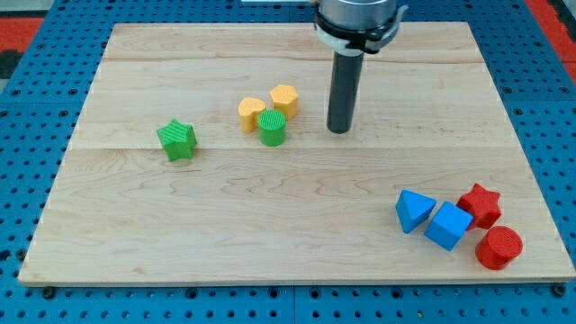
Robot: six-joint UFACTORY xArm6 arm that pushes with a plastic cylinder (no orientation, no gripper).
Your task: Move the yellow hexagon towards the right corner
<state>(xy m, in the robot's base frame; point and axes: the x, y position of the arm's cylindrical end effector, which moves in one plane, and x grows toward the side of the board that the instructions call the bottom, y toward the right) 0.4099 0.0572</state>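
Observation:
The yellow hexagon (284, 98) sits on the wooden board (297, 207), above the middle of the view. It touches a green cylinder (272, 128) below it. A yellow heart-like block (251, 113) lies just to its left. My tip (338, 130) rests on the board to the right of the hexagon, about a block's width away, touching no block.
A green star (176, 139) lies at the view's left. At the lower right corner are a blue triangle (413, 210), a blue cube (448, 225), a red star (480, 204) and a red cylinder (498, 247). A blue pegboard (36, 81) surrounds the board.

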